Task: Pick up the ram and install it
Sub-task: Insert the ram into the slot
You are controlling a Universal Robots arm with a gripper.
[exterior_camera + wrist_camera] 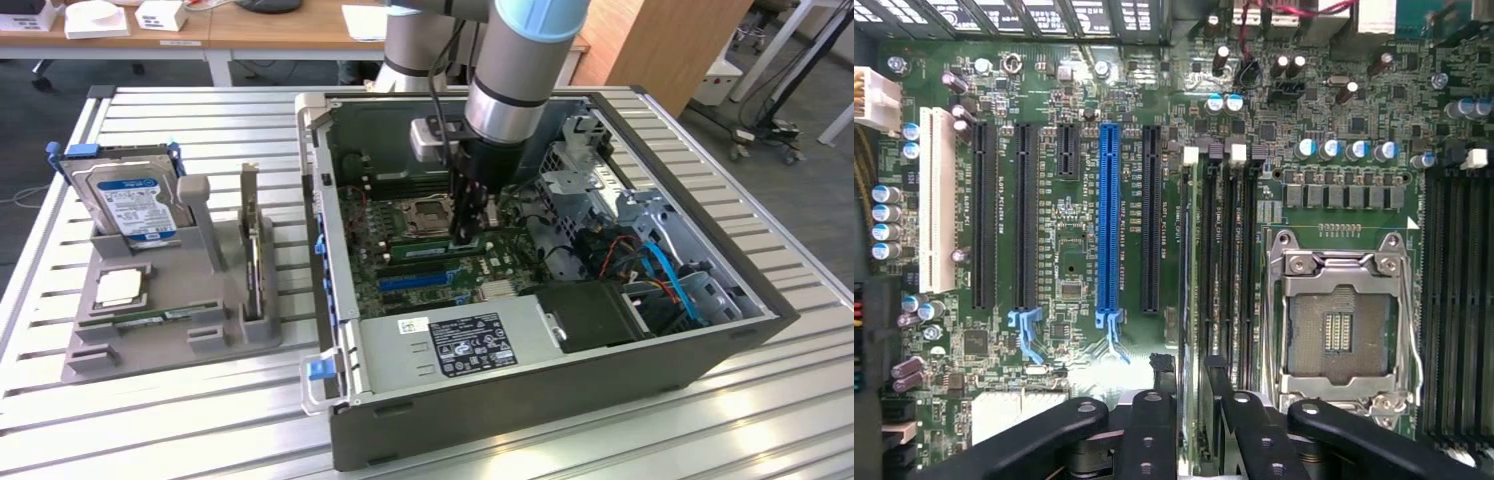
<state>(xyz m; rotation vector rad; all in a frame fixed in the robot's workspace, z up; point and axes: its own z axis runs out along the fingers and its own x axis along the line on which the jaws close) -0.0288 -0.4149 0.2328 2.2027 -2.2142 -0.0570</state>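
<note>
Looking down into the open PC case (534, 395) on the slatted table (160, 430), the arm's gripper (467, 232) is right down at the motherboard (441, 265), between the bare CPU socket (419, 212) and the blue slot (416, 281). The ram (416, 241) stands on edge in a memory slot just beside the socket, with part of its length hidden behind the gripper.

From the wrist camera the ram (1191, 260) is edge-on, a thin greenish line in the slot of that bank farthest from the CPU socket (1339, 320). The gripper (1191, 380) has its black fingers (1154, 425) pinched in narrow on either side of it, but it doesn't look clamped on the stick. Can't tell if it's fully seated, or if the white clip (1191, 155) at the slot's end is latched.

Over on the exterior view's left, well apart from the case, a grey holder (174, 345) carries a hard drive (134, 205) standing up and an upright expansion card (250, 240).
</note>
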